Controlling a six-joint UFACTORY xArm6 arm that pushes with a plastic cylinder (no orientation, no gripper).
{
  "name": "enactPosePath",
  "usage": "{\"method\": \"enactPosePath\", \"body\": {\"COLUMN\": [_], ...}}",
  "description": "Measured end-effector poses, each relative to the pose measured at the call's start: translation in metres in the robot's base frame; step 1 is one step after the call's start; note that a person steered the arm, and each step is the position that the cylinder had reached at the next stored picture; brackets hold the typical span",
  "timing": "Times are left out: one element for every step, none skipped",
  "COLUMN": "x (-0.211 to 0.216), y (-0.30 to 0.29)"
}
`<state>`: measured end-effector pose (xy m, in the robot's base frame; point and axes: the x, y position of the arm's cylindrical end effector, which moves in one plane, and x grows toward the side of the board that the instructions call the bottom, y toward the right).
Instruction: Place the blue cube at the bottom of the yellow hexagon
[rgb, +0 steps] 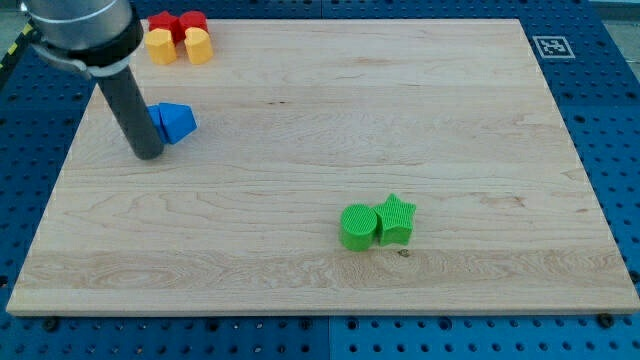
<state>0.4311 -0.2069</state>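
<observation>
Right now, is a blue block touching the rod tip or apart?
Touching, as far as the view shows: a blue block sits directly against the right side of my tip, no wooden board visible between them.

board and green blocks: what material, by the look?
Board: looks like pale wood, matte, with visible grain lines and plank seams. Green cylinder and green star: probably 3D-printed plastic, since fine ridges show on their tops, though that is a guess.

Two red blocks, two yellow blocks, two green blocks, two blue blocks.
</observation>
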Motion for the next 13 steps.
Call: {"method": "enactPosePath", "body": {"x": [-0.006, 0.022, -0.008, -0.047, -0.04, -0.035, -0.059, -0.065, -0.055, -0.073, -0.091, -0.091, -0.093], "y": [-0.009, -0.009, -0.009, -0.012, -0.02, -0.02, -0.022, -0.026, -0.019, -0.017, -0.017, -0.017, -0.017]}}
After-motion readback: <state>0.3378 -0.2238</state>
